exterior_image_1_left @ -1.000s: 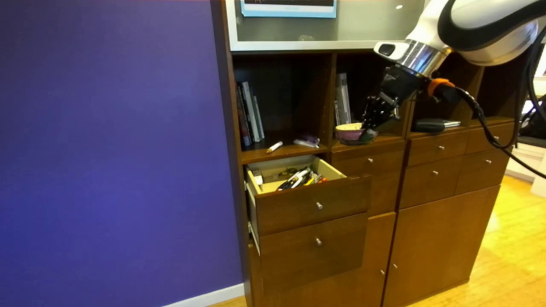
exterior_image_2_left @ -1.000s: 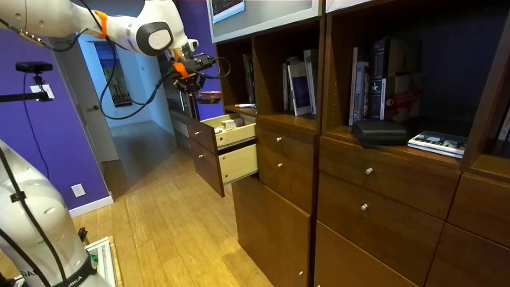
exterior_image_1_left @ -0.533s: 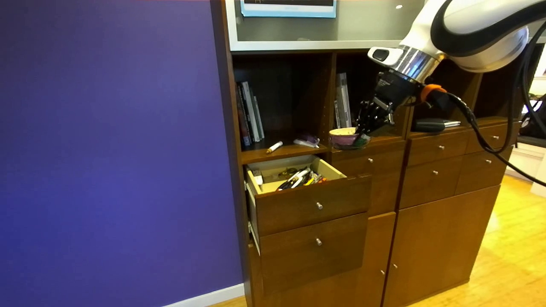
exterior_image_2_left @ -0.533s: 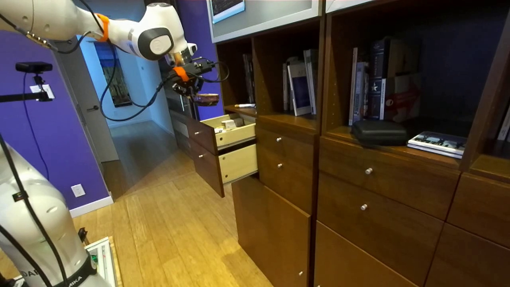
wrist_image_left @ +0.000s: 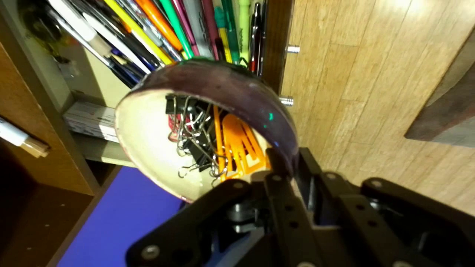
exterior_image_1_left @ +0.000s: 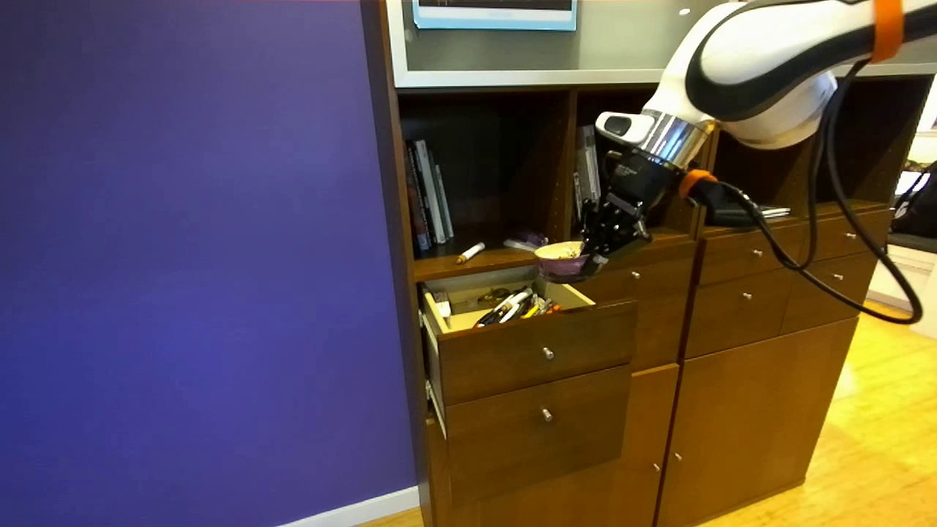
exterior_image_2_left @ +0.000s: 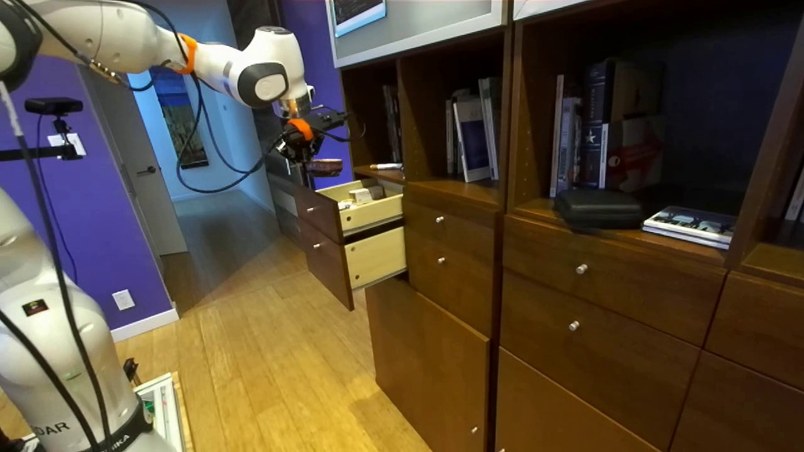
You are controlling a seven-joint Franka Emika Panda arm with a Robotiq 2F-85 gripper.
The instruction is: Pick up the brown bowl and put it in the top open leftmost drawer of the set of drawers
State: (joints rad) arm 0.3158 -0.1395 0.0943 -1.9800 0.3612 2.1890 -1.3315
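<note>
The brown bowl [exterior_image_1_left: 560,265] is a small dish, dark purple-brown outside and cream inside. In the wrist view the bowl [wrist_image_left: 222,79] holds binder clips and orange plastic clips. My gripper [wrist_image_left: 292,159] is shut on its rim; the gripper [exterior_image_1_left: 591,252] holds it roughly level in the air. The open drawer [exterior_image_1_left: 505,362] is the upper left one of the set of drawers [exterior_image_1_left: 761,399]. The bowl [exterior_image_2_left: 325,167] is higher than the drawer [exterior_image_2_left: 370,213]; I cannot tell how far it overlaps the opening. The drawer's far right inner corner is partly hidden by the bowl.
Pens and markers [exterior_image_1_left: 512,307] fill the drawer's right part, with a small white box [wrist_image_left: 91,120] inside. The lower drawer [exterior_image_2_left: 377,256] is also pulled out. The shelf above holds books [exterior_image_1_left: 432,194] and a marker [exterior_image_1_left: 471,253]. A purple wall [exterior_image_1_left: 205,256] stands at the left.
My gripper and the held bowl have moved left and down in an exterior view, closer to the open drawer. The drawers have not moved.
</note>
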